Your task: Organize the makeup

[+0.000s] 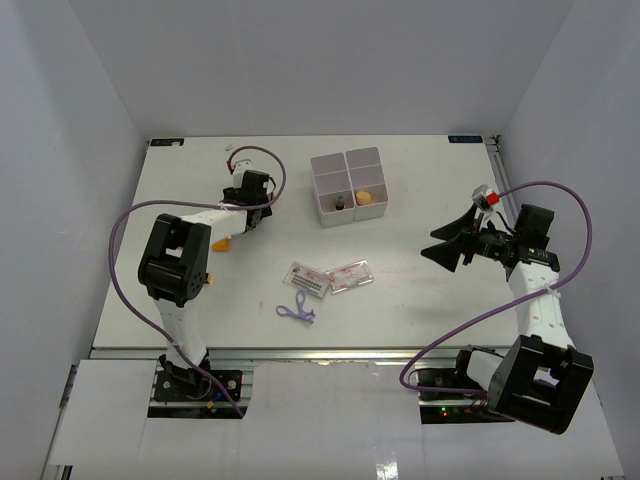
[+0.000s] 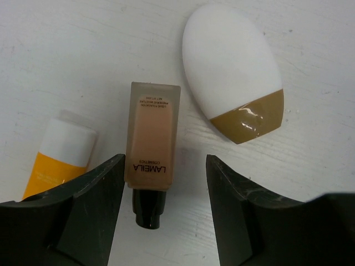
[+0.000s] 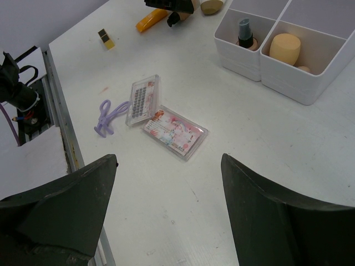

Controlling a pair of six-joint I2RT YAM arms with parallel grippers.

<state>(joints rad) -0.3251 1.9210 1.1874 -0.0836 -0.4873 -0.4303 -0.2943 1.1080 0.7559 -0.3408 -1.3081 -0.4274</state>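
Note:
My left gripper (image 2: 165, 188) (image 1: 246, 206) hangs open over the back left of the table. A tan foundation bottle (image 2: 151, 138) with a black cap lies between its fingers, close to the left one and apart from the right. Beside the bottle lie a white oval piece (image 2: 233, 72) with a brown end and a yellow-orange tube (image 2: 58, 158) (image 1: 222, 241). Two clear packets (image 1: 307, 279) (image 1: 350, 276) (image 3: 175, 131) and a thin purple tool (image 1: 296, 310) (image 3: 106, 116) lie mid-table. A tan sponge (image 1: 365, 197) (image 3: 284, 47) sits in the white box (image 1: 348, 160). My right gripper (image 1: 455, 245) (image 3: 169, 183) is open and holds nothing.
The four-compartment box (image 3: 252, 58) also holds a small dark-capped bottle (image 3: 246, 33) in a near compartment. A small gold and black block (image 3: 106, 39) stands near the table's left edge. Metal rails and cables run along the near edge (image 3: 33, 105).

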